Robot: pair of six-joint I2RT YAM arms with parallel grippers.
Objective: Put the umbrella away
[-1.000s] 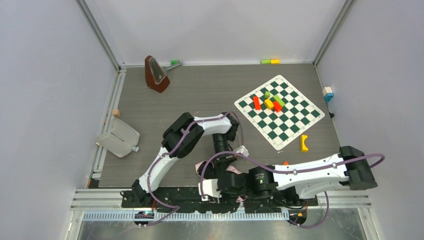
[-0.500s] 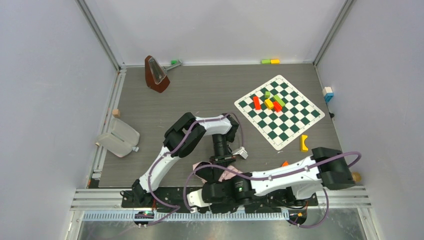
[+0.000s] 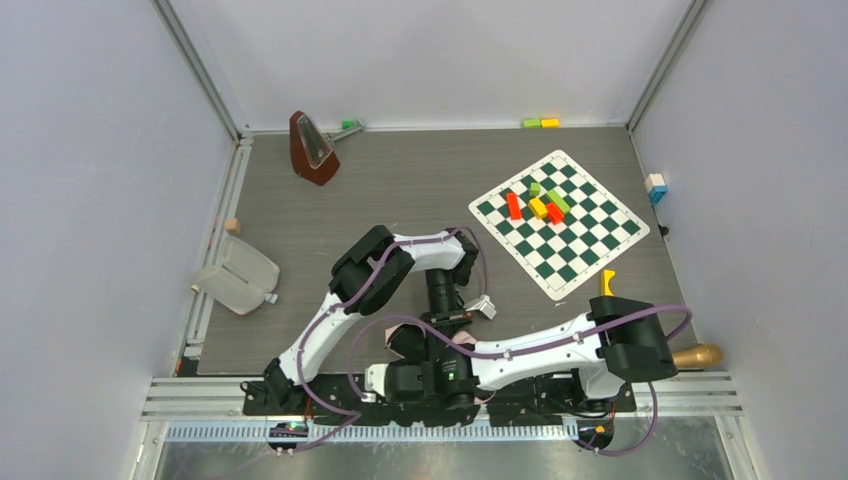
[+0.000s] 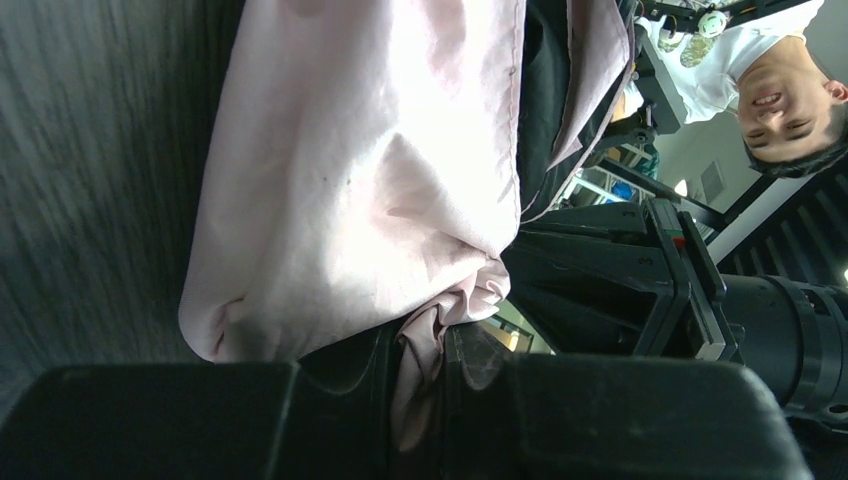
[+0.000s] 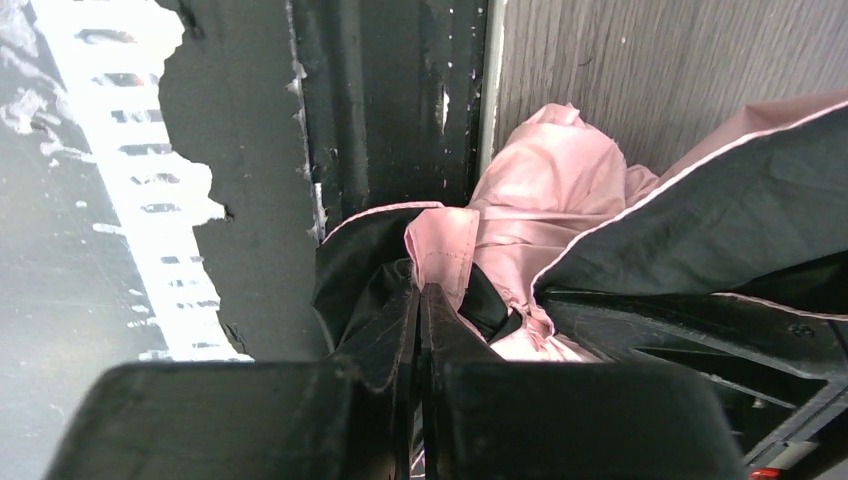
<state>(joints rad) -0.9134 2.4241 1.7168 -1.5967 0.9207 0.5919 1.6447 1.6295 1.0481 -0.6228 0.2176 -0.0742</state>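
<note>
From above, both arms crowd the umbrella (image 3: 461, 346), bunched at the tabletop's (image 3: 400, 190) near edge w/ only scraps of pink showing; the one container, a clear tub (image 3: 238, 276) far left, shows nothing inside from here. Left wrist cam: left gripper (image 4: 420, 350) is clenched on a wad of pale pink canopy. Right wrist cam: right gripper (image 5: 420, 300) is pinched tight on a black-and-pink fold by the edge rail (image 5: 390, 120), so I'd say they're mid-gathering the canopy, and next the right one needs to let go of its fold.
</note>
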